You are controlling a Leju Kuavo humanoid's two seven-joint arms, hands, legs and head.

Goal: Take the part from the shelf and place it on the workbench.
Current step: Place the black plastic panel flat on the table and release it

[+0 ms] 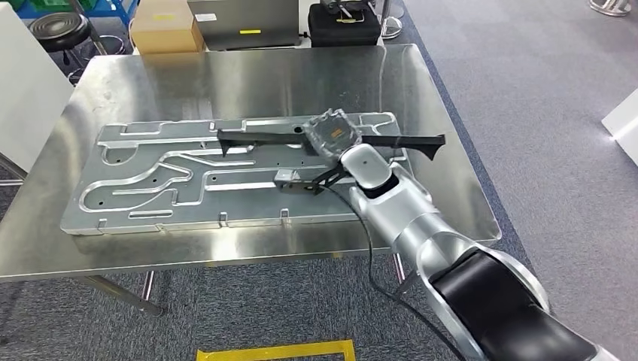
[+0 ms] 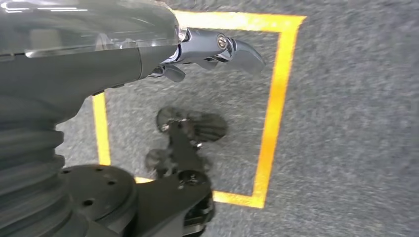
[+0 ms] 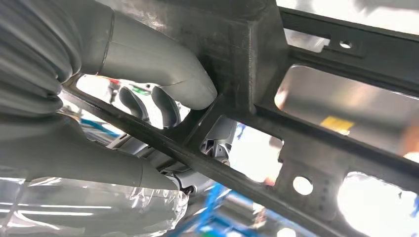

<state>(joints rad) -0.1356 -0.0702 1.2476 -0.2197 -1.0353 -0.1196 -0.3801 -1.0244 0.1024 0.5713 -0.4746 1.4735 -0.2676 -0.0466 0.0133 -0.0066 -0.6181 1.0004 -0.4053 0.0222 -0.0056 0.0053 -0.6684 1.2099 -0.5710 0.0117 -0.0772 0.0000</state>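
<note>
A long black frame-like part (image 1: 263,135) stretches across the steel workbench (image 1: 248,75), over the machined aluminium plate (image 1: 150,188). My right hand (image 1: 331,135) grips this part near its middle; whether the part touches the plate I cannot tell. In the right wrist view the grey thumb (image 3: 163,64) presses against the black part (image 3: 257,59) and darker fingers (image 3: 148,103) curl behind one of its bars. My left hand (image 2: 217,49) hangs over the floor, its fingers holding nothing.
A cardboard box (image 1: 165,30), a black stool (image 1: 60,30) and a dark case (image 1: 342,30) stand beyond the bench's far edge. Yellow floor tape (image 1: 274,351) marks a square before the bench. A black cable (image 1: 372,263) hangs from my right arm.
</note>
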